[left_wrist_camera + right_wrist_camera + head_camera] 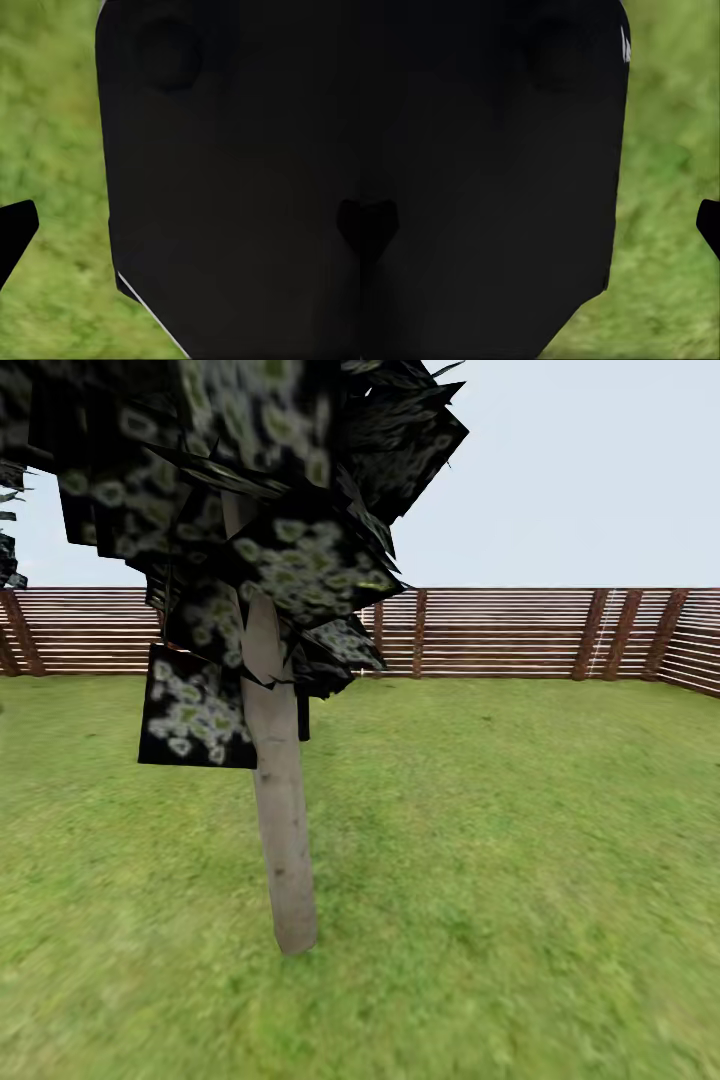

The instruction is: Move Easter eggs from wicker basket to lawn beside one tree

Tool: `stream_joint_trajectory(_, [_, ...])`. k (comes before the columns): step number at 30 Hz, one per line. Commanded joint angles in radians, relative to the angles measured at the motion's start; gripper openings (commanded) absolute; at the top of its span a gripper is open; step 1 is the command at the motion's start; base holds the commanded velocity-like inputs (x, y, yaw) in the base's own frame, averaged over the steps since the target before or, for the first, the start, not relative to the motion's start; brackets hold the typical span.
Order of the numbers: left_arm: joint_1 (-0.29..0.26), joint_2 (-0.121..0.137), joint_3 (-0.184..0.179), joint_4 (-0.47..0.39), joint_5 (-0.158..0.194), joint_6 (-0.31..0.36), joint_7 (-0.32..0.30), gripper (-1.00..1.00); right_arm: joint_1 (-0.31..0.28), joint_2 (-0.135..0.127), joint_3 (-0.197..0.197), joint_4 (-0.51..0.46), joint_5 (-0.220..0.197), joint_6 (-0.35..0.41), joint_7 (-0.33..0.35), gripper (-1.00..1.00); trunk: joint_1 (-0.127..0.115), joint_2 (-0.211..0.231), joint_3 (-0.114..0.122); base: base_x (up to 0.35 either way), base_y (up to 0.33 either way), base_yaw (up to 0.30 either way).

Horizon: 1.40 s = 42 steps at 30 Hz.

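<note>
The Easter eggs and the wicker basket are out of view. The lawn (500, 880) spreads wide and flat ahead of me. Close in front stands a tree with a pale grey trunk (283, 830) and almost black, pale-speckled foliage (250, 490); a green-canopied tree is out of view. In the left wrist view, my left gripper (180, 229) is open, its dark fingertips (15, 232) far apart and nothing between them. My right gripper (544, 225) is open too, with one fingertip (709, 225) over the grass.
A brown slat fence (500, 632) closes the garden at the back and right. Open grass lies right of the trunk. A black part of my own body (240, 172) sits close behind both grippers (487, 172).
</note>
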Motion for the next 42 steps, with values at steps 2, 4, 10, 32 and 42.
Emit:
stream_joint_trajectory(2, [0.011, 0.011, -0.005, 0.002, -0.001, -0.006, 0.002, 1.00, -0.012, -0.011, -0.003, 0.010, -0.002, -0.005, 0.011, 1.00, 0.000, 0.000, 0.000, 0.000, 0.000, 0.000])
stream_joint_trajectory(4, [0.023, 0.023, 0.000, -0.002, 0.001, -0.006, 0.002, 1.00, -0.023, -0.023, -0.006, 0.006, -0.004, -0.006, 0.014, 1.00, 0.000, 0.000, 0.000, 0.000, 0.000, 0.000])
stream_joint_trajectory(10, [0.035, 0.043, 0.008, -0.035, 0.003, -0.006, -0.001, 1.00, -0.057, -0.027, -0.004, -0.003, 0.006, -0.005, 0.011, 1.00, 0.000, 0.000, 0.000, 0.000, 0.000, 0.000])
stream_joint_trajectory(32, [0.035, 0.039, 0.009, -0.141, 0.006, -0.010, -0.002, 1.00, -0.078, 0.005, 0.009, -0.011, 0.145, -0.018, -0.001, 1.00, 0.000, 0.000, 0.000, 0.255, 0.000, 0.209])
stream_joint_trajectory(42, [0.035, 0.037, 0.008, -0.141, 0.006, -0.009, -0.002, 1.00, -0.078, 0.006, 0.009, -0.011, 0.145, -0.017, -0.002, 1.00, 0.000, 0.000, 0.000, 0.014, 0.000, 0.300])
